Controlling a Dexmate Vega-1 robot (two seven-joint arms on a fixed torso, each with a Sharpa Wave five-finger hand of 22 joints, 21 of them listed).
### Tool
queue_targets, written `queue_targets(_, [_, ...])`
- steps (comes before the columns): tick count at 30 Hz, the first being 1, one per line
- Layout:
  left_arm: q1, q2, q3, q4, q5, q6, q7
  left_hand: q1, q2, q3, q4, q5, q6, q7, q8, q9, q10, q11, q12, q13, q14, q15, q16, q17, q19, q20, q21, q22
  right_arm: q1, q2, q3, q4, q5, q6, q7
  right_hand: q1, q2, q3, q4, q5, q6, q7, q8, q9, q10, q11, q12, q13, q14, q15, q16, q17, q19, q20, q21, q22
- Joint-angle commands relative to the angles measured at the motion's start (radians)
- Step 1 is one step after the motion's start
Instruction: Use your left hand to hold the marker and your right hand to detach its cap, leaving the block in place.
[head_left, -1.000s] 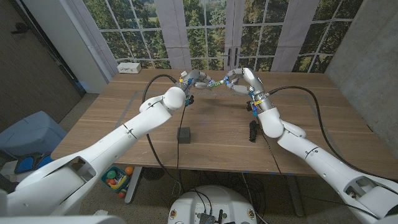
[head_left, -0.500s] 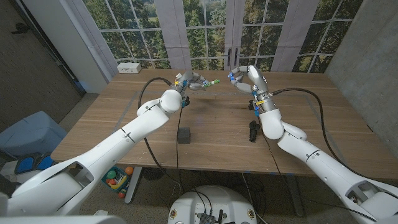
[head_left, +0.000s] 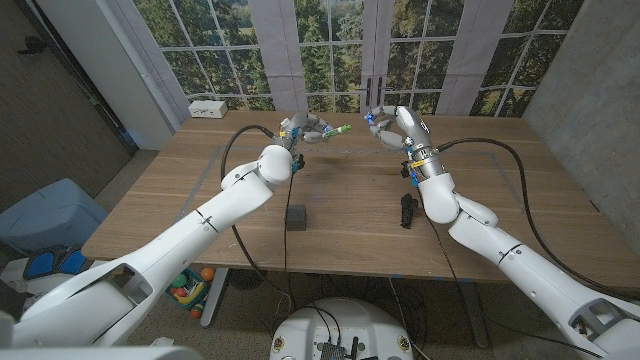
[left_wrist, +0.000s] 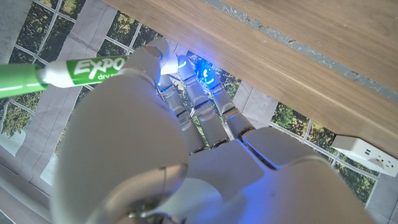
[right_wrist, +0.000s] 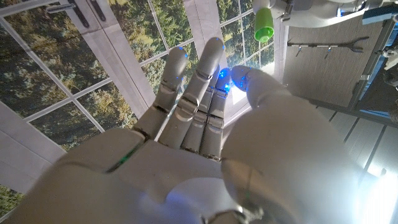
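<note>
My left hand (head_left: 303, 130) is raised over the far side of the table and grips the marker (head_left: 336, 129), a white barrel with a green EXPO label (left_wrist: 93, 65). Its long green end (left_wrist: 18, 79) sticks out towards my right hand. That same green end (right_wrist: 264, 25) appears past my right fingers in the right wrist view. A clear gap separates my right hand (head_left: 390, 125) from the marker; its fingers (right_wrist: 196, 81) reach out with nothing seen in them. The small dark block (head_left: 295, 216) stands on the table (head_left: 350, 240), well in front of both hands.
A black tool (head_left: 406, 211) lies on the table below my right forearm. A white power strip (head_left: 208, 107) sits at the far left corner. Black cables run from both wrists across the table. Tall windows stand behind the table's far edge.
One second ago both hands met at the marker. My right hand has since drawn away to the right, and my left hand has pulled the marker slightly left.
</note>
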Motion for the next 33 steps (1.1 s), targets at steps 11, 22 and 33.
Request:
queue_targets(11, [-0.056, -0.056, 0.114, 0.027, 0.261, 0.112, 0.089, -0.005, 0.01, 0.0, 0.01, 0.012, 0.068, 0.059, -0.006, 0.032, 0.252, -0.031, 0.002, 0.305, 0.011, -0.11, -0.005, 0.008, 0.007, -0.081, 0.011, 0.002, -0.062, -0.095, -0.013, -0.254, -0.1, -0.347, 0.138, -0.053, -0.005, -0.073, -0.018, -0.129, -0.104, -0.031, -0.046, -0.041, -0.115, -0.033, -0.083, -0.03, -0.14, 0.005, -0.021, -0.006, -0.036, -0.077, -0.031, -0.013])
queue_targets(22, [-0.054, -0.063, 0.11, 0.013, 0.279, 0.124, 0.044, -0.006, 0.01, -0.002, 0.01, 0.016, 0.07, 0.057, -0.01, 0.031, 0.251, -0.031, 0.0, 0.306, 0.01, -0.11, -0.009, 0.009, 0.004, -0.084, 0.014, 0.003, -0.037, -0.079, -0.073, -0.286, -0.219, -0.458, 0.127, -0.073, -0.001, -0.112, -0.014, -0.208, -0.118, -0.053, -0.046, -0.059, -0.133, -0.062, -0.092, -0.038, -0.161, 0.005, -0.009, -0.007, -0.048, -0.059, -0.039, -0.012])
queue_targets(33, [-0.053, -0.057, 0.099, -0.01, 0.257, 0.133, -0.013, -0.006, 0.01, -0.005, 0.01, 0.019, 0.073, 0.058, -0.015, 0.026, 0.252, -0.031, -0.004, 0.304, 0.013, -0.11, -0.01, 0.012, 0.003, -0.084, 0.017, 0.003, -0.006, -0.048, -0.132, -0.261, -0.311, -0.49, 0.062, -0.063, 0.02, -0.124, -0.021, -0.278, -0.132, -0.068, -0.046, -0.077, -0.141, -0.078, -0.093, -0.043, -0.16, -0.012, 0.009, 0.0, -0.046, -0.072, -0.043, -0.011])
